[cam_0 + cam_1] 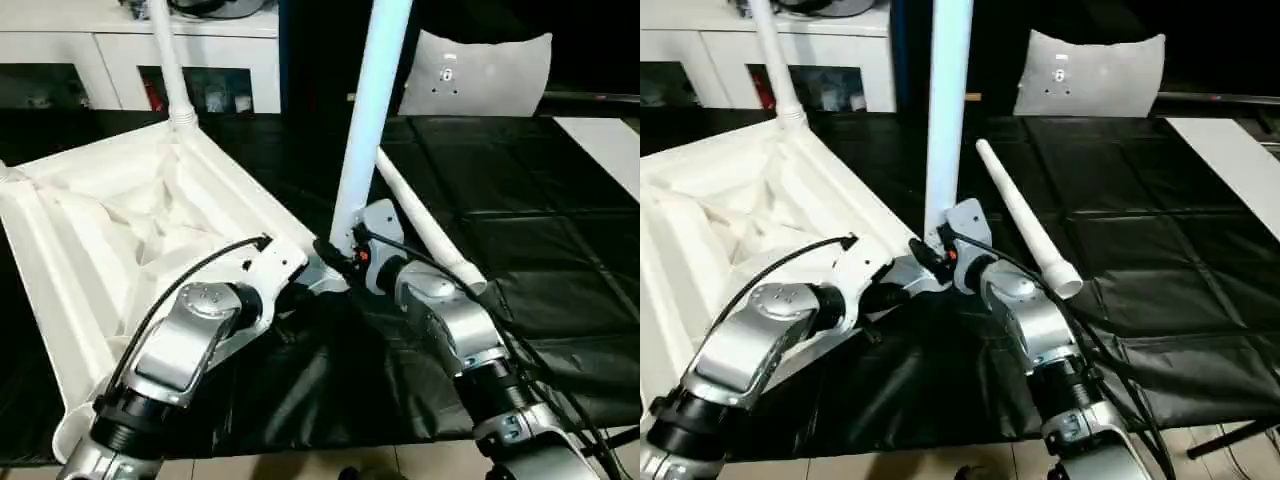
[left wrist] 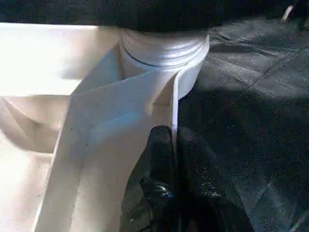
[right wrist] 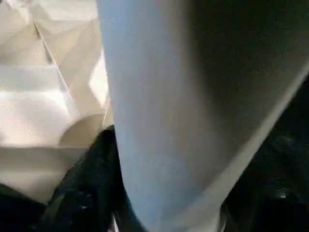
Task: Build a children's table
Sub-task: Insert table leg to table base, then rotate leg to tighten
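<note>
The white table top [image 1: 90,230] lies upside down on the left, ribbed underside up. One leg [image 1: 168,60] stands in its far corner socket. A second leg [image 1: 368,120] stands upright at the near right corner, over the round socket [image 2: 164,48]. My right gripper [image 1: 342,255] is shut on this leg's lower end, and the leg [image 3: 164,111] runs close past the right wrist camera. My left gripper [image 2: 175,140] is shut on the thin rim wall of the top just beside that socket. A third leg [image 1: 425,225] lies loose on the mat, right of the upright one.
A black mat [image 1: 530,210] covers the work surface. A white cabinet with glass doors [image 1: 205,70] stands at the back left. A pale grey panel [image 1: 480,70] leans at the back right, and a white board [image 1: 610,140] lies at the right edge.
</note>
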Tool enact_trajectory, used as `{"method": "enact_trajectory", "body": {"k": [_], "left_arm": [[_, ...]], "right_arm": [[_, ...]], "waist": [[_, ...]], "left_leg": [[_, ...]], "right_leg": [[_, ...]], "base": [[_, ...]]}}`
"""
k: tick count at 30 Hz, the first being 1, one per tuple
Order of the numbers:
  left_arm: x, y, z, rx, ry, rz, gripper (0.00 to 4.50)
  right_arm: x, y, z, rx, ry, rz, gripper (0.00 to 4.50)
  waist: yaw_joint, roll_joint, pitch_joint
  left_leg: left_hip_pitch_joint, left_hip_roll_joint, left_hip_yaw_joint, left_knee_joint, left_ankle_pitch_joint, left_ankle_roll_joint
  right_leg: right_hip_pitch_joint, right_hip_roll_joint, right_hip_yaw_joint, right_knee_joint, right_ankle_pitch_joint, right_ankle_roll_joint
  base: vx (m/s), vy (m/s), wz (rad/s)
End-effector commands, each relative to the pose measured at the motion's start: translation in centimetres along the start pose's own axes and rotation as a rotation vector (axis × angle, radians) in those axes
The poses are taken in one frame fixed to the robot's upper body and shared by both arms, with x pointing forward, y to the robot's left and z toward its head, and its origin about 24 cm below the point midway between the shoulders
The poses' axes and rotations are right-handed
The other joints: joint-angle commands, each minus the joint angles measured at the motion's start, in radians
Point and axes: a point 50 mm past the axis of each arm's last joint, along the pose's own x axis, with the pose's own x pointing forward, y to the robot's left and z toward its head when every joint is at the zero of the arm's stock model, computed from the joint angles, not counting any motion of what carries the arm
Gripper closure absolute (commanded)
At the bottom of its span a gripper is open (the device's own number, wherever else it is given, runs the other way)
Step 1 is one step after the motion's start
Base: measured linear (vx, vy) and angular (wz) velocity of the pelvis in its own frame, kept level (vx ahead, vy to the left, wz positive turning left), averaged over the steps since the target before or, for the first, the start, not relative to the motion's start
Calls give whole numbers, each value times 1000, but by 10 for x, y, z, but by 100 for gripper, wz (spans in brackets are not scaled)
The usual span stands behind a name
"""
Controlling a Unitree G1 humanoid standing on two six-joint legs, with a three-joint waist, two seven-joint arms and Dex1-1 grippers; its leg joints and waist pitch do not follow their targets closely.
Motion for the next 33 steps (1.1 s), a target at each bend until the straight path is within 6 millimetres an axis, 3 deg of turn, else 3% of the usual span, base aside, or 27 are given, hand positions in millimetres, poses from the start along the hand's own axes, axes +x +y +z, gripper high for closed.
{"method": "enact_trajectory", "body": {"k": [1, 3, 4, 6, 11, 16, 22, 24, 25, 31, 33], "left_arm": [[-9, 10, 23, 102, -97, 9, 450], [-9, 13, 17, 130, -79, -40, 450], [-9, 13, 15, 146, -77, -67, 450], [-9, 14, 13, 151, -69, -85, 450], [-12, 14, -1, 237, -39, -279, 450], [-13, 11, -11, 368, -26, -436, 450], [-15, 4, -13, 401, -26, -562, 450], [-15, 2, -13, 421, -22, -591, 450], [-14, 2, -14, 438, -21, -610, 450], [-13, 1, -14, 466, -15, -637, 450], [-13, 1, -14, 468, -16, -642, 450]], "right_arm": [[-12, -6, -37, 36, 126, -5, 124], [-21, -6, -36, 7, 86, 45, 98], [-26, -7, -36, -17, 75, 59, 93], [-31, -8, -36, -33, 65, 70, 88], [-59, -21, -25, -110, -44, 110, 35], [-80, -25, -15, -194, -72, 214, 3], [-83, -19, -13, -219, -38, 363, 3], [-83, -16, -13, -220, -21, 424, 3], [-84, -14, -14, -221, -2, 463, 3], [-79, -13, -16, -220, 41, 513, 3], [-77, -13, -16, -205, 37, 522, 38]], "waist": [[13, 22, -70], [18, 20, -73], [24, 25, -72], [30, 24, -72], [47, 23, -68], [62, 22, -68], [77, 23, -73], [76, 29, -73], [77, 27, -74], [77, 23, -73], [77, 21, -73]], "left_leg": [[-16, 39, 0, -60, -88, 57], [-16, 41, 0, -59, -58, 67], [-15, 41, 1, -58, -51, 74], [-14, 42, 2, -58, -52, 77], [-9, 41, 3, -60, -104, 68], [-5, 43, 4, -61, -113, 70], [-4, 49, 5, -60, -75, 72], [-5, 47, 4, -59, -77, 73], [-4, 46, 4, -58, -81, 74], [-7, 46, 3, -58, -106, 53], [-9, 46, 3, -57, -108, 51]], "right_leg": [[66, -75, 52, -55, -180, -234], [69, -73, 52, -45, -118, -244], [69, -74, 52, -42, -103, -249], [69, -75, 53, -43, -107, -251], [67, -75, 52, -57, -209, -212], [65, -74, 53, -55, -224, -194], [66, -77, 53, -42, -156, -230], [68, -76, 52, -43, -147, -232], [68, -77, 52, -43, -146, -235], [70, -80, 52, -46, -212, -221], [72, -81, 52, -47, -224, -216]], "base": [[0, 0, 0], [0, 0, 0], [0, 0, 0], [0, 0, 0], [0, 0, 0], [0, 0, 0], [0, 0, 0], [0, 0, 0], [0, 0, 0], [0, 0, 0], [0, 0, 0]]}}
